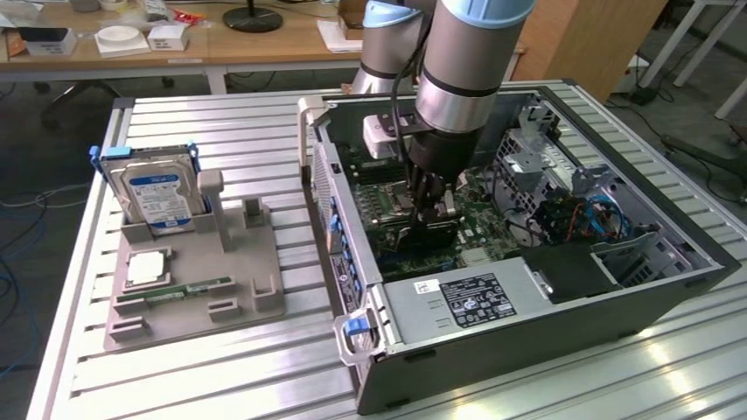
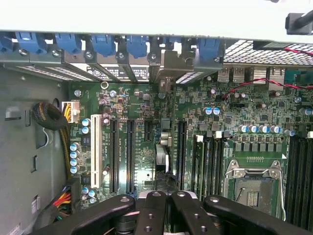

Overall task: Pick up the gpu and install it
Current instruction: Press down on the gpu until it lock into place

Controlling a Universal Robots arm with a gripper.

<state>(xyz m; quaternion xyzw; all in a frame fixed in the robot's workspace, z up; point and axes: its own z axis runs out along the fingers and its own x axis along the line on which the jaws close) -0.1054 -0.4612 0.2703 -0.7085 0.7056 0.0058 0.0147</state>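
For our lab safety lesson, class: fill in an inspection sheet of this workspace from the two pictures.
Surface: slatted metal table, bearing an open computer case.
Job's things: gpu seen edge-on, over the motherboard slots.
Clutter: hard drive upright in grey fixture, memory stick lying on it.
Gripper: gripper shut on the gpu, inside the case.
Cables: coloured wire bundle by the board; blue cables in the case.
Surroundings: wooden desk behind.
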